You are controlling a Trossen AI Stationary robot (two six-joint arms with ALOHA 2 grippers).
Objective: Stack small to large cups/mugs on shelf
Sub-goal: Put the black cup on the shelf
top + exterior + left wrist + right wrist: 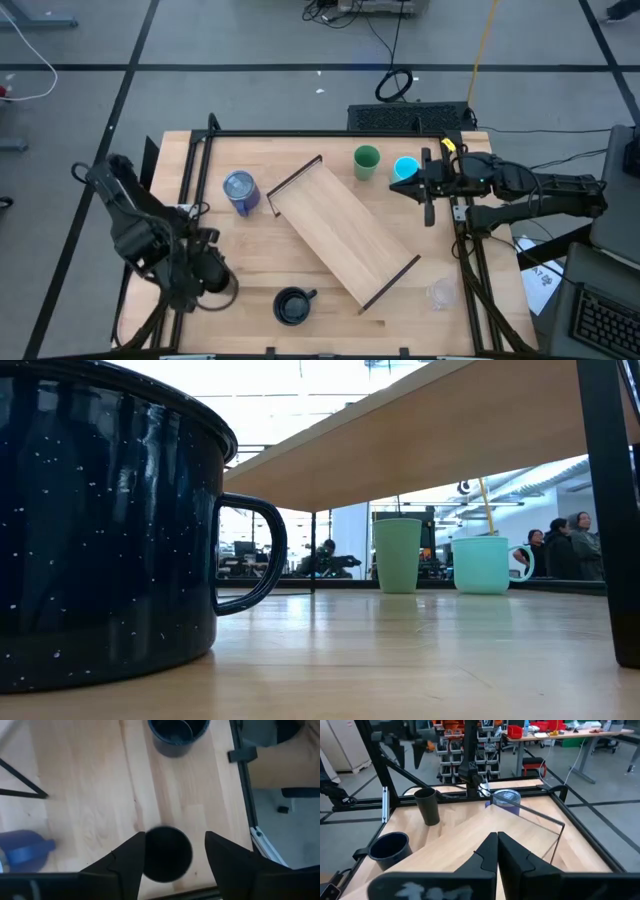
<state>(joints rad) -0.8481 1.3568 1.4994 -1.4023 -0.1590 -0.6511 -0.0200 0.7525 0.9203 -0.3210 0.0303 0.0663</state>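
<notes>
Left gripper [174, 851] at the table's front-left corner, fingers part open, high above the black cup [167, 853] standing on the table [250, 260], not clamping. Right gripper [497, 851] closed, empty, at the right edge by the cyan mug [405, 168]. Shelf [345, 232] lies diagonally mid-table. Navy mug [292, 305] at the front edge.

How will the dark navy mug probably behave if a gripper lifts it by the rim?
The dark navy mug looks like speckled enamel with a glossy wall, so probably stiff and rather slippery. Its handle sticks out on one side, so it may tilt slightly. It stands wide and upright, so tipping seems unlikely.
</notes>
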